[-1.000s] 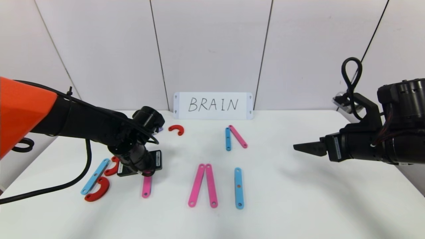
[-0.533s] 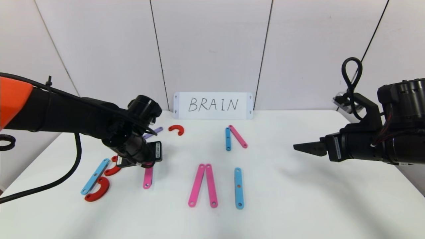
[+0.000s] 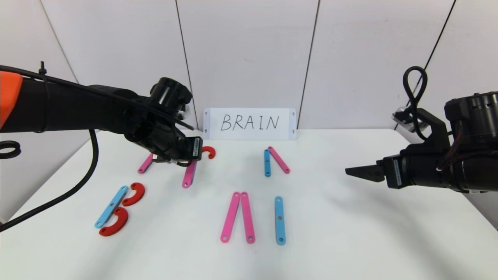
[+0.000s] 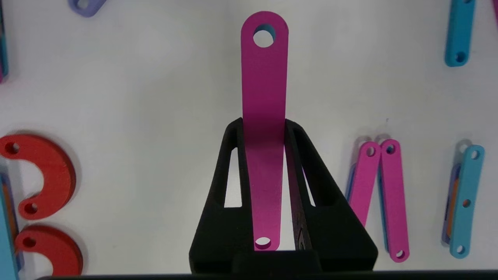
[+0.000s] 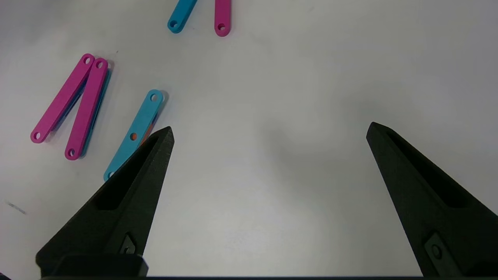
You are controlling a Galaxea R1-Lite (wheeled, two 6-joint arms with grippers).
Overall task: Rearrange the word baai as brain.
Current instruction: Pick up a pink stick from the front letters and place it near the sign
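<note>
My left gripper [image 3: 186,156] is shut on a pink bar [image 3: 189,175], which hangs from it over the table's back left; in the left wrist view the bar [image 4: 264,85] sticks out between the black fingers [image 4: 233,155]. A light-blue bar [image 3: 111,206] with two red C pieces [image 3: 134,194] lies front left. Another pink bar [image 3: 145,163] lies behind them. A red C [image 3: 207,151] lies by the held bar. Two pink bars [image 3: 238,217] and a light-blue bar [image 3: 279,220] lie in the middle. My right gripper [image 3: 352,171] is open and empty at the right.
A white card handwritten BRAIN [image 3: 249,123] leans on the back wall. A short light-blue bar [image 3: 267,162] and pink bar [image 3: 278,159] lie before it. The end of a lilac bar [image 4: 86,4] shows in the left wrist view. A black cable [image 3: 70,190] trails over the table's left edge.
My left gripper has risen and moved back and to the right with the pink bar in it. The pink bar behind the red C pieces has come into sight. The right arm has barely moved.
</note>
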